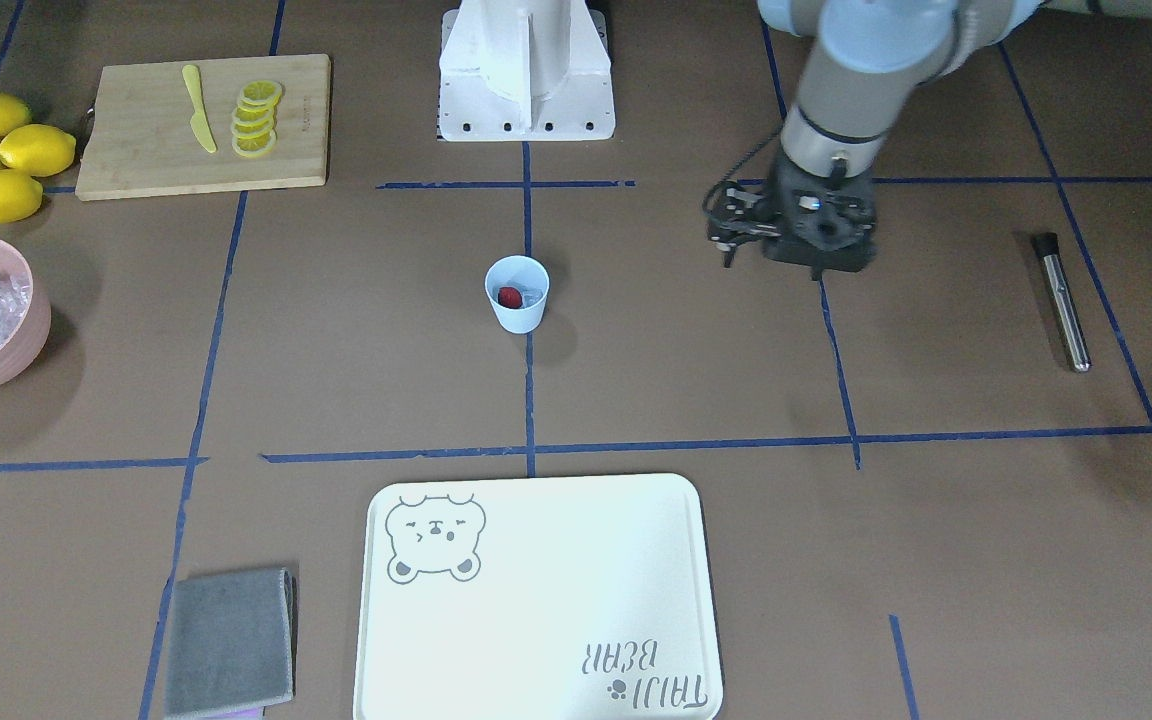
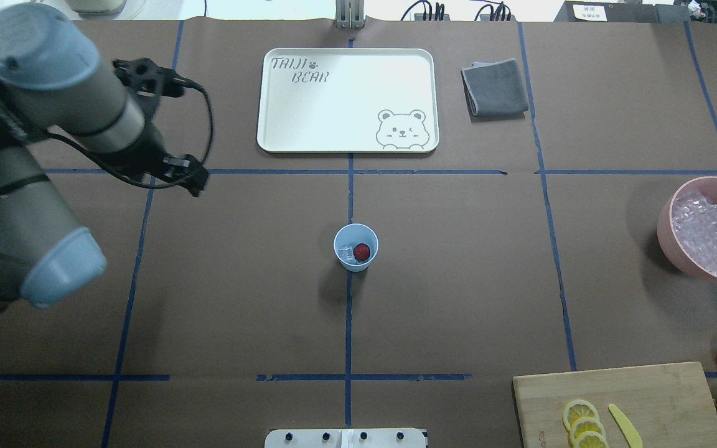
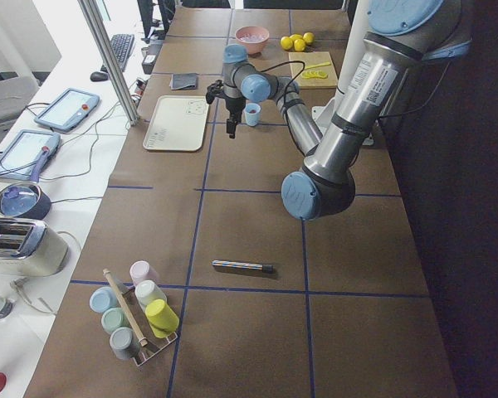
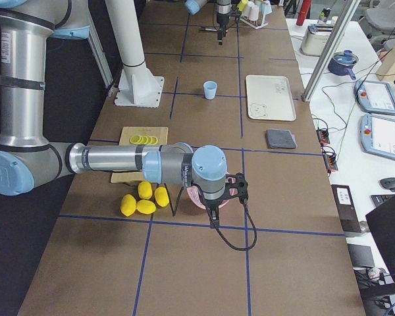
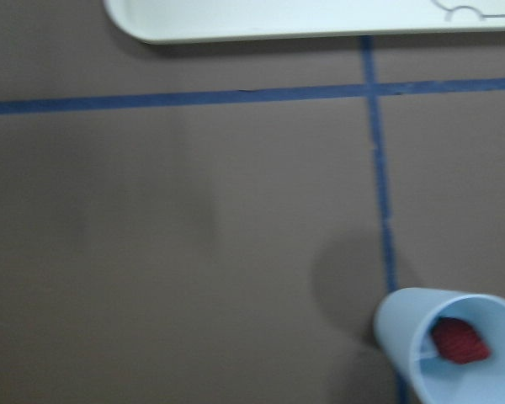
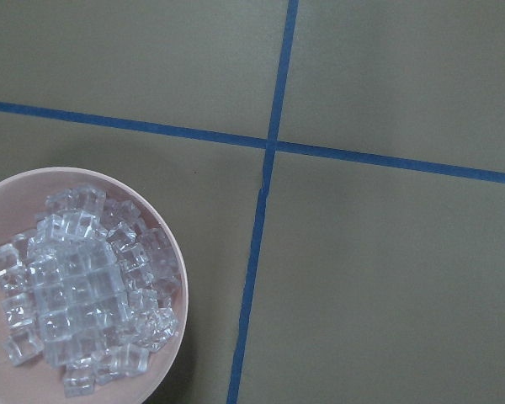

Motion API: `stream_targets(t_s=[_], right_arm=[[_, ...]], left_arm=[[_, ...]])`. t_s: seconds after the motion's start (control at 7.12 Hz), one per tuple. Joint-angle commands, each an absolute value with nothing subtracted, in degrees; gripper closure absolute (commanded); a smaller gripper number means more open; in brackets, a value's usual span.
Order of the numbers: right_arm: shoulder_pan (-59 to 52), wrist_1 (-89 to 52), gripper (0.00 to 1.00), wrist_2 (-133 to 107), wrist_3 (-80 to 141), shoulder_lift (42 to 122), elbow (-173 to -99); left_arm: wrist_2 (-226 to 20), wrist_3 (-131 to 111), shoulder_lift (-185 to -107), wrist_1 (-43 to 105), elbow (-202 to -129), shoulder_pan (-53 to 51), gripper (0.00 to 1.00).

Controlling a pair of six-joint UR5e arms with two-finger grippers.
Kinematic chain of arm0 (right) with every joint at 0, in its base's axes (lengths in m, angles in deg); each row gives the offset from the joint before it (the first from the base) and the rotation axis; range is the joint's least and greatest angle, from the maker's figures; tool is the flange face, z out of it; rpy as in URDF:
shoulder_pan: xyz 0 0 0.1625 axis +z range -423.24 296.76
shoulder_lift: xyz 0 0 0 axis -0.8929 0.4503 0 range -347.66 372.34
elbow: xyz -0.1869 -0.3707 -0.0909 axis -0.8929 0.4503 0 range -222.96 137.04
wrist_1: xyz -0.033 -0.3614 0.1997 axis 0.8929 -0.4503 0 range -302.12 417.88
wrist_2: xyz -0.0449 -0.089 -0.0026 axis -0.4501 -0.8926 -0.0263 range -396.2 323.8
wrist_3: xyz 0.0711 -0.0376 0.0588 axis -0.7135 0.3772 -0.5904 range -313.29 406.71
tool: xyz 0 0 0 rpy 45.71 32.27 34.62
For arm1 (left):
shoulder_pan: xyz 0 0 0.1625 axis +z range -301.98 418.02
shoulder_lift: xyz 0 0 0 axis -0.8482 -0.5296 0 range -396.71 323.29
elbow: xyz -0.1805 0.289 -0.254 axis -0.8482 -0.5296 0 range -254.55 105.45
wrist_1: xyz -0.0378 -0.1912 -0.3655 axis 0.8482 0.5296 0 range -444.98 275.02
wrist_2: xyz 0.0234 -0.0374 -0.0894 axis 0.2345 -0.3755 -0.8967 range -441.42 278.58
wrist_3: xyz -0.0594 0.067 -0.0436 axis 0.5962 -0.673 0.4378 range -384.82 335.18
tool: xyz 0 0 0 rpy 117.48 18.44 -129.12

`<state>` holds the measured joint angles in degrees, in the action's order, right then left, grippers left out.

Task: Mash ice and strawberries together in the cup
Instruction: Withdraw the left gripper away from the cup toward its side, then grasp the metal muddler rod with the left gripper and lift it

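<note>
The pale-blue cup point(image 1: 516, 305) stands upright at the table's middle, also in the overhead view point(image 2: 355, 261) and the left wrist view point(image 5: 404, 332). Inside it lie a dark-red strawberry point(image 1: 509, 297) point(image 2: 362, 251) point(image 5: 459, 339) and a clear ice cube point(image 2: 346, 252). My left gripper point(image 1: 818, 258) point(image 2: 195, 182) hangs over bare table well to the cup's side; its fingers are open. My right gripper point(image 4: 214, 220) hangs beside the pink bowl of ice cubes point(image 6: 84, 295) point(image 2: 710, 233); it is open.
A metal rod with a black end point(image 1: 1061, 300) lies beyond my left gripper. The pink bowl point(image 1: 31, 340), lemons point(image 1: 1, 150) and a cutting board point(image 1: 136, 150) with lemon slices and a yellow knife sit on my right. A white tray point(image 2: 346, 106) and a grey cloth point(image 2: 495, 87) lie across the table.
</note>
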<state>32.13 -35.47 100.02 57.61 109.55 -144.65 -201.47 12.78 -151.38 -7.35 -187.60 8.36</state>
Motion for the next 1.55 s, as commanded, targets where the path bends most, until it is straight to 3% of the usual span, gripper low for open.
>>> stream_targets(t_s=[0.0,0.56,0.84,1.12,1.4], right_arm=[[32.12,-35.46,0.01,100.03,57.61,109.46,-144.65],[32.12,-35.38,0.01,100.03,57.61,109.46,-144.91],[32.12,-35.38,0.01,100.03,57.61,109.46,-145.00],[32.12,-35.38,0.01,100.12,57.52,109.46,-145.09],[32.12,-35.38,0.01,100.12,57.52,109.46,-145.09]], left_arm=[[-210.23,-11.27,-139.33,-7.19,-188.19,-8.09,0.00],[-213.87,-31.46,-129.63,-6.84,-181.44,-26.42,0.00],[-217.63,-28.18,-127.24,0.41,-176.09,-26.27,0.00],[-217.47,-15.04,-126.01,17.05,-169.16,-25.22,0.00],[-216.68,-1.41,-125.30,32.47,-163.61,-16.65,0.00]])
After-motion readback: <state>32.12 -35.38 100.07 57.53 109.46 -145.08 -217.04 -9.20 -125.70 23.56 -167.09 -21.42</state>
